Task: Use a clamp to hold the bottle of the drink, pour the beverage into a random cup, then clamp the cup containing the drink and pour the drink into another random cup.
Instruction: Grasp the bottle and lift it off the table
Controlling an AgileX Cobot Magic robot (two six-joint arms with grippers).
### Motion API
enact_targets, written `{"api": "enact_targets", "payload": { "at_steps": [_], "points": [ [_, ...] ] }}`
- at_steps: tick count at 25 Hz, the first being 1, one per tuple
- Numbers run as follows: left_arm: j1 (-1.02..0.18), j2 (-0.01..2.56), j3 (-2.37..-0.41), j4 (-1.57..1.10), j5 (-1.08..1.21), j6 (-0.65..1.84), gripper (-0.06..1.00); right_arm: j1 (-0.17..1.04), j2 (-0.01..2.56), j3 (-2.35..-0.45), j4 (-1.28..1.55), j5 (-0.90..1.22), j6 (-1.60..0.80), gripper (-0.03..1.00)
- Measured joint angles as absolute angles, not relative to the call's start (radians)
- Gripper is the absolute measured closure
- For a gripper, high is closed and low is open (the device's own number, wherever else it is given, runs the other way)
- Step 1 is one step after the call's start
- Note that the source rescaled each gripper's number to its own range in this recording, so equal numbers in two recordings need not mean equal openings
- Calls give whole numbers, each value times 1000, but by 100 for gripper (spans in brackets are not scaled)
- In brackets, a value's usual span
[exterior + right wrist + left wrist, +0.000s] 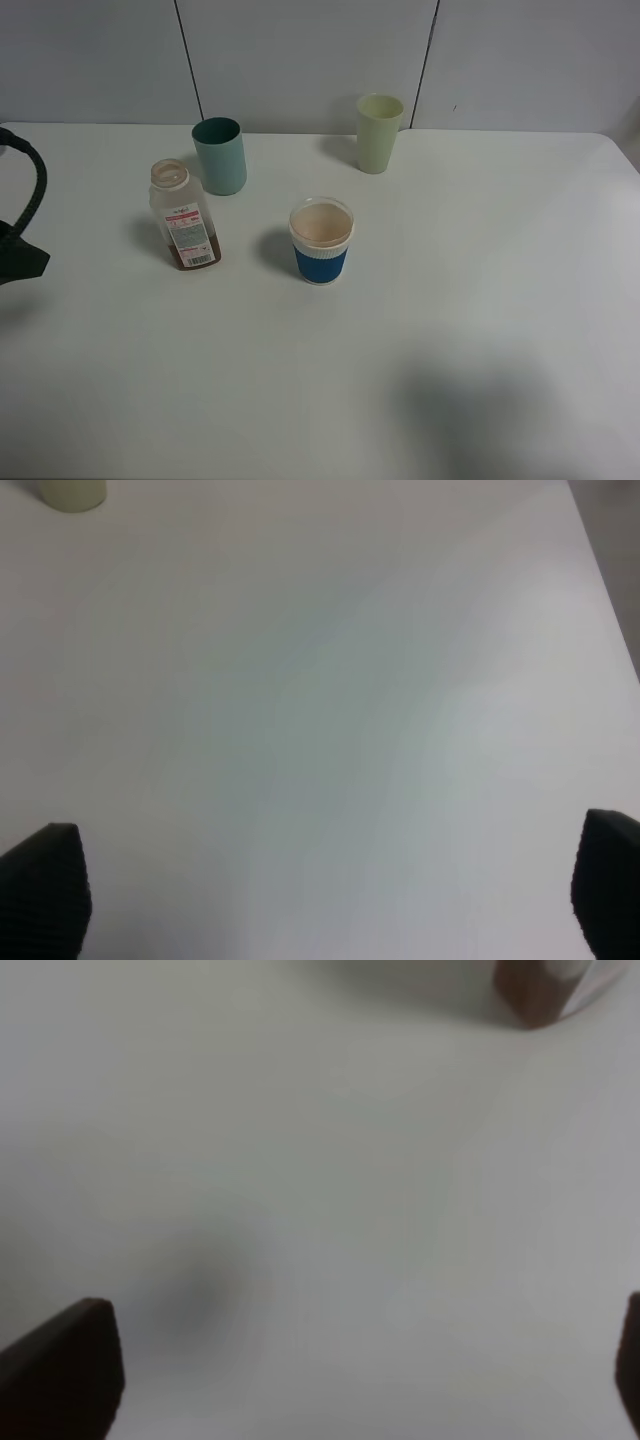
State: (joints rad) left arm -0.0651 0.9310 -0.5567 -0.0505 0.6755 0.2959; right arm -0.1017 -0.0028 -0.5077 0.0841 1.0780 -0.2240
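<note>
Well, the drink bottle (183, 215) stands uncapped on the white table (480, 300), left of centre, with only a shallow brown layer at its base. The teal cup (220, 155) is just behind it, the blue-sleeved paper cup (322, 240) is near on its right, and the pale green cup (380, 132) is well apart at the back.

My worry: the bottle is tall and open, so a grip that lands off-centre or too high could tip it — and a wide approach might knock the teal cup. With so little liquid I'd need a steep tilt, which risks overshooting a cup's rim.

My left gripper (365, 1310) hangs over the table spread wide, holding nothing, with the bottle's base ahead of it. My right gripper (335, 825) is equally wide and empty, touching nothing.
</note>
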Motion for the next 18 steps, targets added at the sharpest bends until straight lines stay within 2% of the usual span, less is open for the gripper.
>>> {"api": "enact_targets", "payload": {
  "at_steps": [18],
  "points": [
    [-65,1228,-449,44,284,359,-6,-102,-3,-508,84,1078,-224,8]
  ]
}}
